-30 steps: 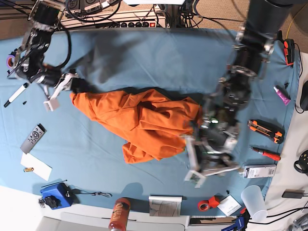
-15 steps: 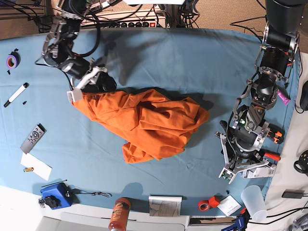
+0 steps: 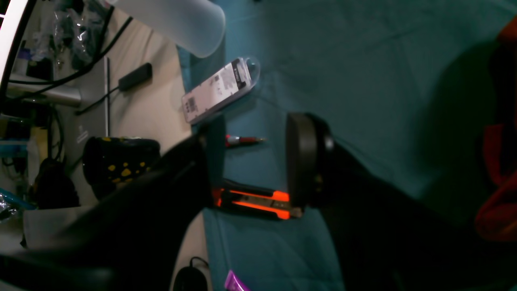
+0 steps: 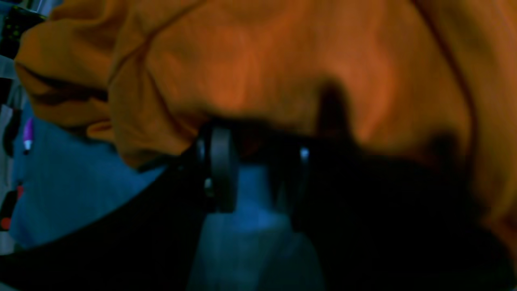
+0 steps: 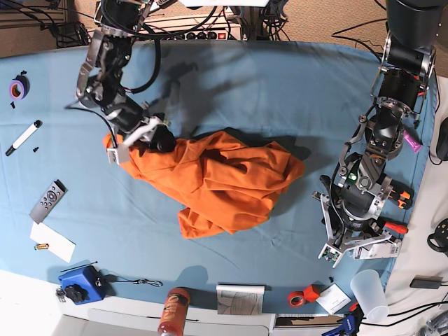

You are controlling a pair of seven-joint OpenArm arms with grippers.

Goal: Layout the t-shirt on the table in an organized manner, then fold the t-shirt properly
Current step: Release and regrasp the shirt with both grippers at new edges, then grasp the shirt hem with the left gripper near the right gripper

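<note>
One t-shirt (image 5: pixel 217 178), orange, lies crumpled in a single heap near the middle of the table (image 5: pixel 280 91), one corner drawn out toward the base view's left. One table, covered in teal-blue cloth, bears everything else. Two arms are present. The right gripper (image 5: pixel 136 140) sits at the shirt's drawn-out corner; in its wrist view the two jaws stand apart over blue cloth with the orange fabric bunched against their tips, and whether any cloth is pinched between them cannot be told. The left gripper (image 5: pixel 350 248) hangs over the table well apart from the shirt, jaws apart and empty; its wrist view shows one orange-and-black utility knife (image 3: pixel 252 202) and one red-handled screwdriver (image 3: pixel 242 140) on the cloth beyond the gap. Loose items along the table's edges, one each: black marker (image 5: pixel 23 137), grey remote control (image 5: pixel 48 200), white paper slip (image 5: pixel 52 242), blue box (image 5: pixel 80 283), roll of purple tape (image 5: pixel 18 87), orange bottle (image 5: pixel 173 313), clear plastic cup (image 5: pixel 369 294), packaged item in a blister pack (image 3: pixel 220 89).
</note>
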